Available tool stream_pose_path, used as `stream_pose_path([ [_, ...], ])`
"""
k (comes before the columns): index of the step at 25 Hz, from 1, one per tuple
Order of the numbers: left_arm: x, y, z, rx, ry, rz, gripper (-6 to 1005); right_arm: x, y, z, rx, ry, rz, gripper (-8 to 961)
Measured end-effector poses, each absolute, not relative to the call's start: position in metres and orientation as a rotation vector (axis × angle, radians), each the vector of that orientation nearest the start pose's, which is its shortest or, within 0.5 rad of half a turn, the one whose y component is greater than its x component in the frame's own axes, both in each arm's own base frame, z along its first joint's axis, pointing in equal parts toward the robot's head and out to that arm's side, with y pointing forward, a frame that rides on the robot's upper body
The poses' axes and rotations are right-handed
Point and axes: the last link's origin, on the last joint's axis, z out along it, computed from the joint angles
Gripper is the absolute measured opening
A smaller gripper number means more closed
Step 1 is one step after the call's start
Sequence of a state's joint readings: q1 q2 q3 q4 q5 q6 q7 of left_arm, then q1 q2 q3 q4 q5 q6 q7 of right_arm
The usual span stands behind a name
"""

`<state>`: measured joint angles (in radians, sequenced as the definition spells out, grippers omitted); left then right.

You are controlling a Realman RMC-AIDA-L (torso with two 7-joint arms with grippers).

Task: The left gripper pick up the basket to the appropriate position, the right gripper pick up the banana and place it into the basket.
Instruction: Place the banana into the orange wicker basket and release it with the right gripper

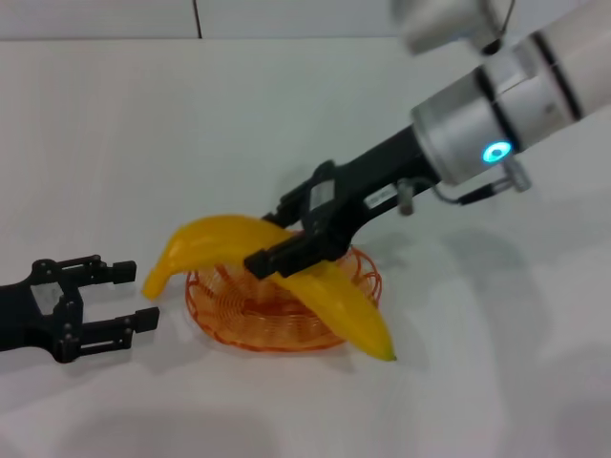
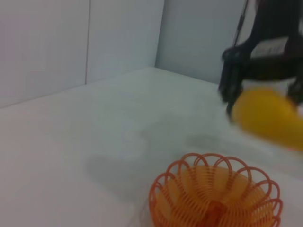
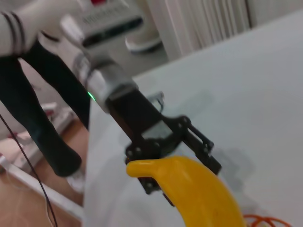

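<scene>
While the black two-fingered right gripper (image 1: 286, 250) with a white label clamps the large, smooth bright-yellow banana (image 1: 272, 272) near its middle, the fruit hangs across the small shallow orange wire basket (image 1: 329, 329), its ends sticking out past the scalloped rim on both sides. Whether the banana touches the basket cannot be told. The basket sits on the white table (image 1: 143, 143). The black open-framed left gripper (image 1: 129, 298) rests low beside the basket's left edge, fingers spread wide and holding nothing, just apart from the banana's nearer tip.
</scene>
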<state>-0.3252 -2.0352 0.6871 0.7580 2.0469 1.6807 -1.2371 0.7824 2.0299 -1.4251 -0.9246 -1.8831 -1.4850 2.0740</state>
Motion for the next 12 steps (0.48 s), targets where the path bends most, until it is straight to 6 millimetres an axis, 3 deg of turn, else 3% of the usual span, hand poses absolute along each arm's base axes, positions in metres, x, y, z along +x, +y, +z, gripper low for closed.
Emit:
stream_pose_path([
  [4,-0.319,0.27,0.028,-2.748,-0.548,-0.558,728,0.125,0.36,-0.065,-3.15,0.672,0.121,535],
  [12,-0.317,0.272,0.028,-2.751,-0.541,-0.558,728,0.127,0.365,-0.068,-3.114,0.652,0.128,538],
])
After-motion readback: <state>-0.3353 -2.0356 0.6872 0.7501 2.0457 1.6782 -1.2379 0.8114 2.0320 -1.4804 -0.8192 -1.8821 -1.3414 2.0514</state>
